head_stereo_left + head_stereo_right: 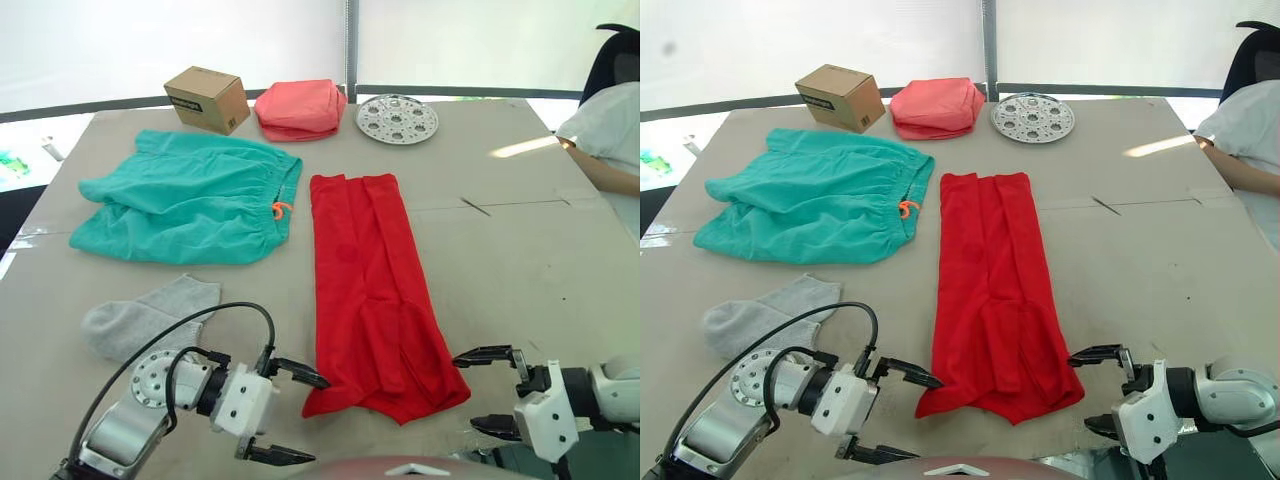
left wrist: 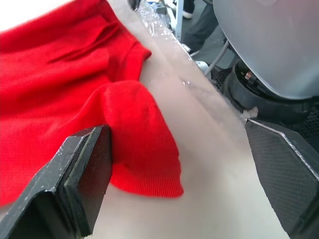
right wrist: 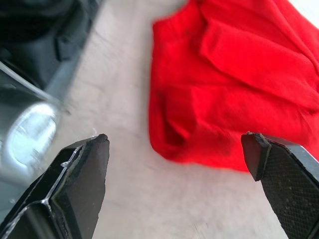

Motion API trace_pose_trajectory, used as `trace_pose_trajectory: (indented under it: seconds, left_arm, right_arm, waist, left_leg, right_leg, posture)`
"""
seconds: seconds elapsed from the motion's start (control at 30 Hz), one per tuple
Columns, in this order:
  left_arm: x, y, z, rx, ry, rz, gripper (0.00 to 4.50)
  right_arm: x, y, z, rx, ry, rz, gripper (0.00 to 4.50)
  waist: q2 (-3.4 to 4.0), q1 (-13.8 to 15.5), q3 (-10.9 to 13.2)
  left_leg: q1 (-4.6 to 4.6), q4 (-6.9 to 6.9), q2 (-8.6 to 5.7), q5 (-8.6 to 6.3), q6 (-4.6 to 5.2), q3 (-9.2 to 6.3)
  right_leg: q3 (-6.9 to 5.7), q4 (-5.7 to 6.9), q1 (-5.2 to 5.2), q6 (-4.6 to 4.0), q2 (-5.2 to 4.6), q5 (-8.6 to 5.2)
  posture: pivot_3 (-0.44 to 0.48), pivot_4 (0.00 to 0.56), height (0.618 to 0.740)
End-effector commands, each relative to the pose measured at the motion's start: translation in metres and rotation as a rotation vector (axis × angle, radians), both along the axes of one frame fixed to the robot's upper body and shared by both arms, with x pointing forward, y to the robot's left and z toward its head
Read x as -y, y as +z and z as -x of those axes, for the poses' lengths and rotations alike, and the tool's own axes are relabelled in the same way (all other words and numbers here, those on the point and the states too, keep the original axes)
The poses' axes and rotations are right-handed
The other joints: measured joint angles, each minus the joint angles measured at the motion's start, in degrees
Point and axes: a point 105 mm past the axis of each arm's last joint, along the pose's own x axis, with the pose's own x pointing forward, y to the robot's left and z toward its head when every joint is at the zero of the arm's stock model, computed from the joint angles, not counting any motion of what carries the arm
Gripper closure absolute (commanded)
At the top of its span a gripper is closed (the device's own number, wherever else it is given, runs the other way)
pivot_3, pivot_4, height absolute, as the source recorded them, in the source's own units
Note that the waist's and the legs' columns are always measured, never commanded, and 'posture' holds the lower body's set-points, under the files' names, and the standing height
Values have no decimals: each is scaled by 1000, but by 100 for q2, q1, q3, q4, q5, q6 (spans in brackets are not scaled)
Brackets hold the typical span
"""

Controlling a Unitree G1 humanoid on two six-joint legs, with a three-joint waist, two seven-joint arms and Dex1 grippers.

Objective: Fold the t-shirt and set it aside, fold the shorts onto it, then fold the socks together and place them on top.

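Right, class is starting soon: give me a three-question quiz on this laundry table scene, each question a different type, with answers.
1. True or false: the t-shirt lies folded into a long narrow strip.
2. Which lies nearest the left end effector? A) the shorts B) the socks C) the near end of the t-shirt
3. Fill in: behind the shorts, at the far edge of the table, stands a small cardboard ____.

Key
1. True.
2. C; both the left and the right end effector are open, one at each near corner of the t-shirt.
3. Box, beside a folded salmon-pink cloth and a perforated metal plate.
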Motion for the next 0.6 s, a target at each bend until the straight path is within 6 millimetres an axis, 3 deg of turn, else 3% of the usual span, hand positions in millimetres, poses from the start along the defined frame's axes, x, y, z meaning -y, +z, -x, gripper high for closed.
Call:
trace_pose_trajectory:
  seconds: [0.03, 0.13, 0.43, 0.53, 0.6]
  left_arm:
    - [6, 9, -1, 51, 17, -6, 80]
    - [8, 8, -4, 62, 51, -20, 80]
    - [-15, -4, -34, 54, 197, -108, 80]
    - [-20, -15, -38, 62, 202, -139, 0]
    - [-21, -22, -37, 64, 189, -146, 0]
  right_arm:
    - [-5, 2, -4, 17, 0, -17, 0]
    - [0, -2, -6, 1, -3, 2, 0]
    - [-1, -17, -9, -89, -37, -2, 0]
    - [-1, -22, -7, -103, -41, -7, 857]
    - [-2, -25, -7, -118, -48, -9, 1728]
  waist:
    - [1, -1, -1]
    - [1, 1, 0]
    - [-13, -3, -9]
    - [-27, -15, -15]
    - [-35, -16, -22]
  left_leg:
    - [1, 0, 0, 0, 0, 0]
    - [0, 0, 0, 0, 1, 0]
    - [6, 3, 1, 1, 1, -1]
    - [6, 3, 5, 1, 1, 1]
    - [7, 3, 10, 1, 1, 1]
  right_leg:
    - [0, 1, 0, 0, 1, 0]
    - [-1, 1, 0, 0, 6, 0]
    - [-2, 8, 3, 0, 11, 0]
    - [-1, 8, 3, -1, 14, 0]
    - [-1, 8, 3, -1, 18, 0]
  posture:
    - [0, 150, 740]
    - [0, 150, 740]
    - [0, 150, 740]
    - [0, 150, 740]
    - [0, 150, 740]
